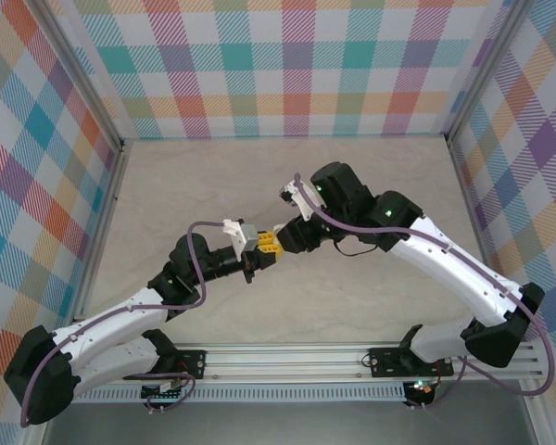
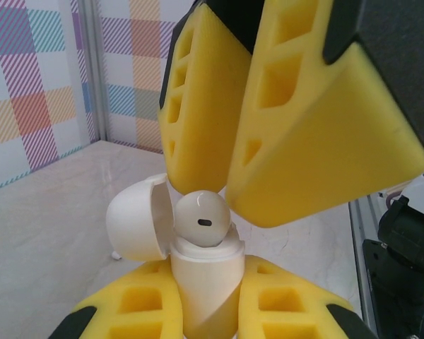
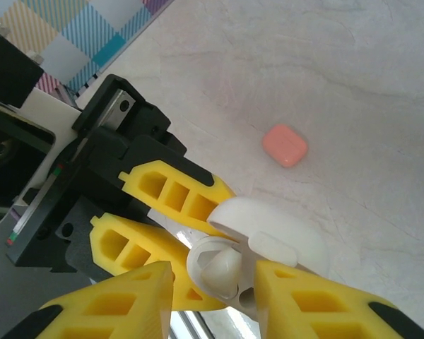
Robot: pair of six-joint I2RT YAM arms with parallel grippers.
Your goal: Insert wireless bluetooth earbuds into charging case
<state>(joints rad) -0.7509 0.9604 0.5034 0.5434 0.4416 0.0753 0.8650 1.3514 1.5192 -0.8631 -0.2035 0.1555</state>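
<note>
My left gripper (image 2: 205, 274) is shut on a white charging case (image 2: 205, 296) and holds it upright off the table, its lid (image 2: 134, 226) hinged open to the left. A white earbud (image 2: 203, 219) sits in the case's mouth, bulb end sticking up. My right gripper (image 3: 213, 274) is over the case, open, its yellow fingers (image 2: 304, 120) on either side of the earbud (image 3: 222, 272) with small gaps. In the top view the two grippers meet at mid-table, left (image 1: 256, 257) and right (image 1: 276, 243). The left gripper's fingers (image 3: 173, 194) clamp the case body (image 3: 198, 256) from below.
A coral-pink rounded case (image 3: 285, 145) lies closed on the marble tabletop (image 3: 353, 85) beyond the grippers. Plaid walls (image 1: 287, 65) enclose the table on three sides. The aluminium rail (image 1: 287, 357) with both arm bases runs along the near edge.
</note>
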